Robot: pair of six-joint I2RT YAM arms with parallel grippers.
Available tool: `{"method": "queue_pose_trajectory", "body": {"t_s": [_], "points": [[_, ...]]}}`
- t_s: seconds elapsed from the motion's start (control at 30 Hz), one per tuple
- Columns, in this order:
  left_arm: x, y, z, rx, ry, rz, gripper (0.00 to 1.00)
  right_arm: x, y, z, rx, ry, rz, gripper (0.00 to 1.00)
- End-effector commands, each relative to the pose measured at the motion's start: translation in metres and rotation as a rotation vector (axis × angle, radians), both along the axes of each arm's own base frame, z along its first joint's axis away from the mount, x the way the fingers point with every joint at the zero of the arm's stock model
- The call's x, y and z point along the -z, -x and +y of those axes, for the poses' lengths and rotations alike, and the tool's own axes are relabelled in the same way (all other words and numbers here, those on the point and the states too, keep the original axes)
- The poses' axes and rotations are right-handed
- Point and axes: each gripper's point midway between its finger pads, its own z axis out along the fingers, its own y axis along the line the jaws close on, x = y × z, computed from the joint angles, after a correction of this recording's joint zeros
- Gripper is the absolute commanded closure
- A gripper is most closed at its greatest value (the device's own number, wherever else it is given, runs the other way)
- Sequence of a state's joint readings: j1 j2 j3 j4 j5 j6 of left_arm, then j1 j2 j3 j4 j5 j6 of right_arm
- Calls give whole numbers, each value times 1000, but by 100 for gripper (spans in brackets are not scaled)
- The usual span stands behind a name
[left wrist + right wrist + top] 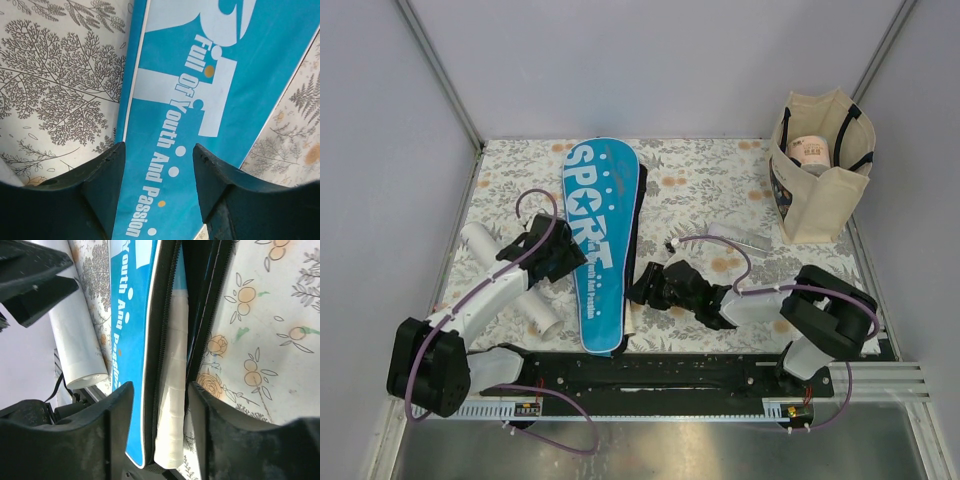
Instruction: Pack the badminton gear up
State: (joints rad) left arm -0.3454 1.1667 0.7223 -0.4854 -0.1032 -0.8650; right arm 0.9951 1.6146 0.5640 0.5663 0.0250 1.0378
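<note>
One blue cover [600, 240] lies mid-table, one white handle [172, 430] poking from its unzipped near end. We count one white tube [75, 335] left of it, one beige tote [820, 205] far right. Both claws gape: left gripper [159, 150] over the cover, right gripper [161, 387] astride the handle.

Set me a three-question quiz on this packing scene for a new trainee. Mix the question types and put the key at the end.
1. True or false: the blue SPORT cover lies flat on the table.
2. In the right wrist view, what shows inside the cover's open zip, between the fingers of the open right tool? A) a white wrapped handle B) a shuttlecock C) a ball
3. Fill in: the white tube lies on the robot's ___ side of the cover.
Key: 1 true; 2 A; 3 left.
</note>
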Motion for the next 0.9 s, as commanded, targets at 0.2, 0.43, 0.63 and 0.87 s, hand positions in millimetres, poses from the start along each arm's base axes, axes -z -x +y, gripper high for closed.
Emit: {"method": "queue_pose_trajectory", "body": {"t_s": [0.2, 0.43, 0.63, 0.87], "points": [[25, 5, -1, 31, -2, 72, 40, -26, -4, -3, 15, 38, -62, 32], [36, 10, -2, 34, 3, 101, 40, -13, -4, 18, -36, 84, -49, 31], [45, 13, -7, 34, 39, 112, 41, 1, -3, 27, -34, 167, -28, 33], [50, 17, -18, 56, 93, 121, 41, 5, -4, 23, -16, 170, -43, 77]]}}
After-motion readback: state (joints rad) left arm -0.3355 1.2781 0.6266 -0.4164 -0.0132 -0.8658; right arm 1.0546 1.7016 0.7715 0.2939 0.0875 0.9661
